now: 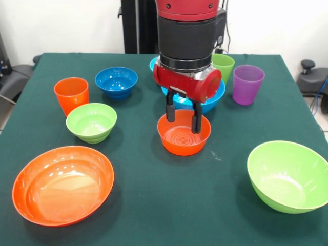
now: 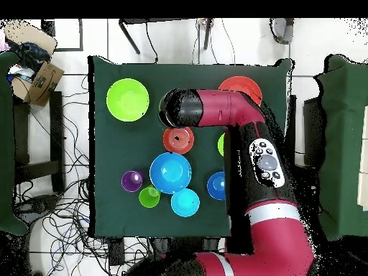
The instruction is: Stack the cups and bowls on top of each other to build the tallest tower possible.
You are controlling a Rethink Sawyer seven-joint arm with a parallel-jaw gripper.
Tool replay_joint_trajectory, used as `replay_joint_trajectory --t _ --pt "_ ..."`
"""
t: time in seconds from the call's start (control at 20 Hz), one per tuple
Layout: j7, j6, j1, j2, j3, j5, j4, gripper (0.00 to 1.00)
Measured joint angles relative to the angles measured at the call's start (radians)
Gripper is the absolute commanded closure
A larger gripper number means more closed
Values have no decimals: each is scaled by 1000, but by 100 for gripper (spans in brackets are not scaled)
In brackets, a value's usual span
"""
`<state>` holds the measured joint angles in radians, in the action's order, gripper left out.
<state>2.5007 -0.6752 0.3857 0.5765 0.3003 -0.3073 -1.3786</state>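
Observation:
My gripper point(image 1: 183, 123) is open, its two black fingers point(image 1: 170, 110) hanging down near a small orange bowl point(image 1: 183, 137), both well above it. That bowl also shows in the overhead view point(image 2: 177, 139). Behind the gripper sits a large light blue bowl point(image 1: 210, 102), with a lime green cup point(image 1: 223, 65) and a purple cup point(image 1: 247, 84) to its right. An orange cup point(image 1: 71, 95), a dark blue bowl point(image 1: 116, 82) and a small lime green bowl point(image 1: 91, 122) stand at the left. No tower shows; every piece stands alone.
A large orange bowl point(image 1: 62, 184) sits at the near left and a large lime green bowl point(image 1: 289, 176) at the near right. A small light blue bowl point(image 2: 185, 202) sits near the robot's base. The arm point(image 2: 215, 108) spans the table in the overhead view.

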Motion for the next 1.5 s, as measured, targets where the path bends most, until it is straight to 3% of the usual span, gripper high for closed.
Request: replay_joint_trajectory --t 0.8,1.5 --pt "-4 -55 -22 162 40 12 -244 0" --pt "-4 17 -259 242 7 12 -406 0"
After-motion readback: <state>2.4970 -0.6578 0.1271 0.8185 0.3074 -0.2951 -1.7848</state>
